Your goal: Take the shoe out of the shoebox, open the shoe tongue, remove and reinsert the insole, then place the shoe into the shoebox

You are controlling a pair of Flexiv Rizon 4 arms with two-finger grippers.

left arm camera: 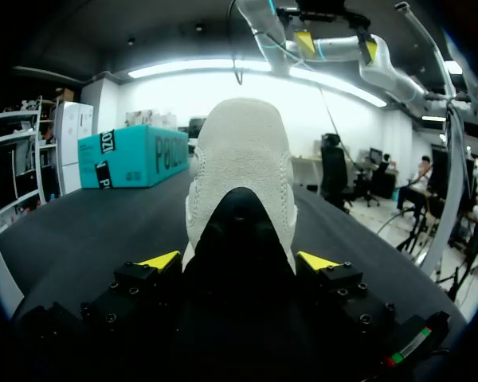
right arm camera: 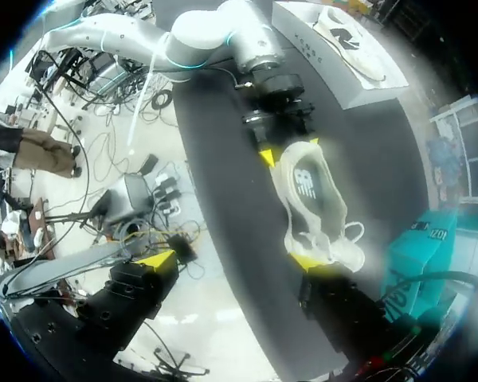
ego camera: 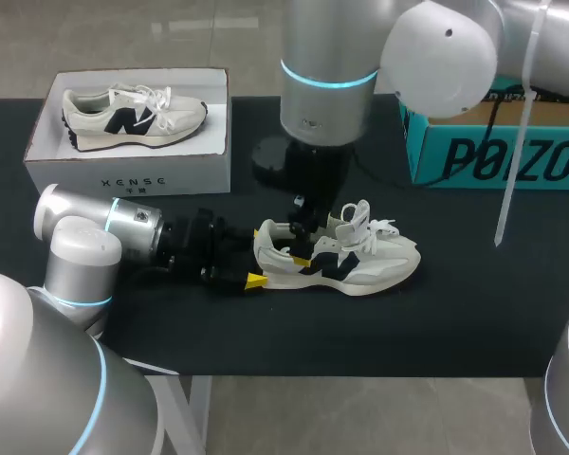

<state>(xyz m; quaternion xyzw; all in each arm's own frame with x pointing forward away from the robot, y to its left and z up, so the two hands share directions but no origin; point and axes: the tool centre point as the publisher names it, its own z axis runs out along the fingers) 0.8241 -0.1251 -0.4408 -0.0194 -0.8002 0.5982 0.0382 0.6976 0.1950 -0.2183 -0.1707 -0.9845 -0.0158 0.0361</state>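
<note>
The black table holds a white cardboard shoebox at its far left, with 1 cream-and-navy sneaker inside. Nearer the middle, the left gripper clamps the heel of a matching 2nd sneaker, which stands upright on the tabletop, outside the box. The right gripper hangs above it, fingers spread wide. A teal cardboard box sits far right.

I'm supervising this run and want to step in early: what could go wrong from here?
1. The left gripper holds the shoe only by its heel, so pulling at the tongue could twist it loose.
2. The loose laces sit near the open right gripper and could snag a finger.
3. The box already holds another shoe, leaving little room.
</note>
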